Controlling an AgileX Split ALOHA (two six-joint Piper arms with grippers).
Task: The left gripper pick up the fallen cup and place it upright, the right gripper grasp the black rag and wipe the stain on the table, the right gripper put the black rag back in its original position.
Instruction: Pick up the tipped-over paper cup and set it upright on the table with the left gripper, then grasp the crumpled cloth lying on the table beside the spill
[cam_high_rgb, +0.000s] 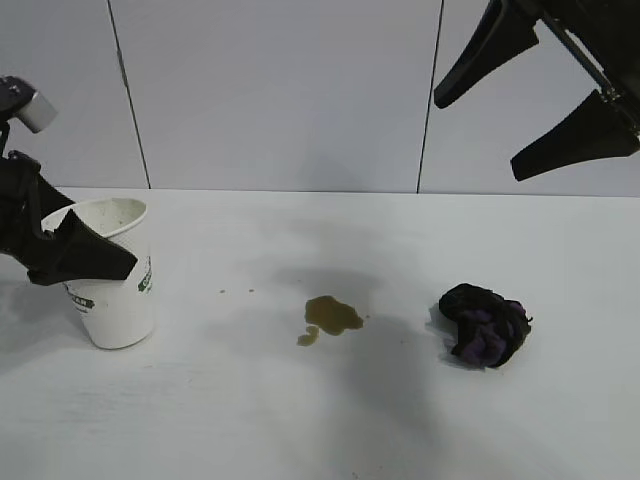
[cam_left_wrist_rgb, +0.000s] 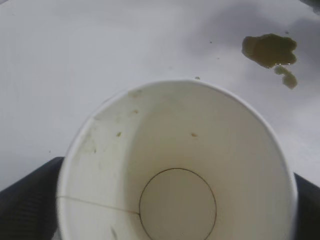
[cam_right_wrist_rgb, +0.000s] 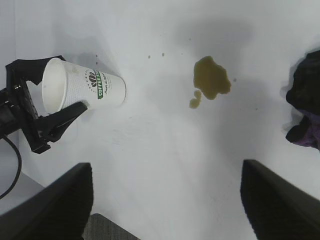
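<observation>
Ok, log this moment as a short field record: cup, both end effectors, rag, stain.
cup: upright on the table, at its left side, empty inside
left end effector: open, fingers either side of the cup near its rim
right end effector: open, raised above the rag, holding nothing
black rag: bunched on the table, right of the stain, untouched
stain: brown-olive puddle between cup and rag, not wiped

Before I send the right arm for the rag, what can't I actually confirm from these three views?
- Left pincer against cup: whether the fingers touch the wall, unclear in all views.
- Black rag: cut off by right wrist view's edge.
- Cup logo: partly hidden by a finger, exterior view.
</observation>
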